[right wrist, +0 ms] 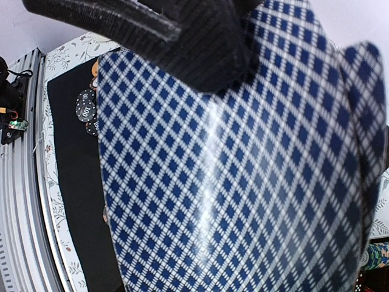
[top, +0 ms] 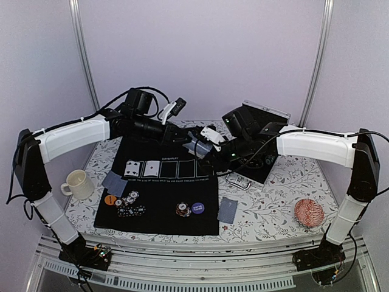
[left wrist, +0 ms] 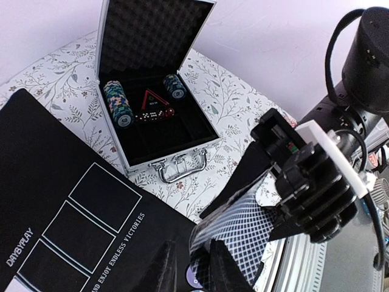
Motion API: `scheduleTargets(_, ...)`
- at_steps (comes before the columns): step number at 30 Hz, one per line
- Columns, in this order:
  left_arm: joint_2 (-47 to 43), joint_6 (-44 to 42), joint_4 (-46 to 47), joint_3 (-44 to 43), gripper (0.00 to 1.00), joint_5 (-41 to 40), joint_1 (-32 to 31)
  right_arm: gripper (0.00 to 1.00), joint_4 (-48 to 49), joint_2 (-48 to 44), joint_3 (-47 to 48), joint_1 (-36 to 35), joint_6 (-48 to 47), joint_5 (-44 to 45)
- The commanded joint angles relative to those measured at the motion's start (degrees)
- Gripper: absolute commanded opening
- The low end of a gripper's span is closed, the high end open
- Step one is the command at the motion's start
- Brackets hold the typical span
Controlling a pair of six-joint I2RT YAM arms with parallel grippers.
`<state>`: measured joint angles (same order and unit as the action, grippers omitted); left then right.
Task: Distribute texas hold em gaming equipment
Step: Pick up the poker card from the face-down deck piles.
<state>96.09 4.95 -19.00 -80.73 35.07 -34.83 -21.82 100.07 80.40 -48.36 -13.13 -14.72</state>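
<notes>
Right hand [top: 205, 146]: is clamping the held cards [left wrist: 234, 234] above the far edge of the mat [top: 158, 222]; one black finger [right wrist: 152, 36] is pressing on the blue diamond-patterned back.
Left hand [top: 185, 140]: is reaching in from the left, its fingers [left wrist: 159, 267] still open at the left end of the held cards.
Held cards: are hanging in the air between the two hands, bowing outward; more than one back is showing in the right wrist view.
Face-up cards [top: 132, 168]: two are lying in the leftmost outlined boxes on the mat.
Left face-down card [top: 114, 182]: is lying over the mat's left edge.
Right face-down card [top: 228, 210]: is lying on the bench [top: 267, 213], just right of the mat.
Left chips [top: 130, 198]: are sitting at the mat's near-left corner, beside the orange button [top: 110, 199].
Middle chips [top: 182, 208]: are sitting near the mat's front edge, touching or nearly touching the purple button [top: 197, 208].
Case [left wrist: 152, 36]: is standing open beyond the mat, holding case chips [left wrist: 118, 103] in rows.
Mug [top: 77, 184]: is standing upright on the bench, left of the mat.
Red disc [top: 309, 213]: is lying at the bench's near right, well apart from the mat.
</notes>
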Motion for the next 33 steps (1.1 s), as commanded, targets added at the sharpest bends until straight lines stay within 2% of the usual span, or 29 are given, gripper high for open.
scheduleTargets(1, -2.8, -1.6, -1.1, 0.1, 0.18, -1.5, 0.1, 0.37, 1.4, 0.1, 1.3, -0.2, -0.6, -0.4)
scheduleTargets(8, -4.4, -2.7, -0.4, 1.2, 0.11, 1.0, 0.1, 0.37, 1.4, -0.2, 1.0, -0.2, -0.4, -0.2)
scheduleTargets(11, -4.9, -3.0, -0.1, 1.6, 0.00, 2.1, 0.2, 0.37, 1.8, -0.6, 0.4, -0.2, -0.3, -0.2)
scheduleTargets(17, -6.3, -2.6, 1.3, 2.2, 0.00, 4.3, 1.1, 0.37, 2.1, -1.2, -0.4, 0.3, -0.1, -0.3)
scheduleTargets(23, -8.7, 1.7, 7.2, 5.6, 0.00, 7.3, 4.4, 0.37, 2.2, -1.7, -1.4, 0.9, 0.3, -0.6)
scheduleTargets(33, -5.4, 4.8, 8.8, 4.8, 0.00, 10.0, 4.7, 0.37, 1.9, -1.7, -0.4, 1.0, 0.1, -1.4)
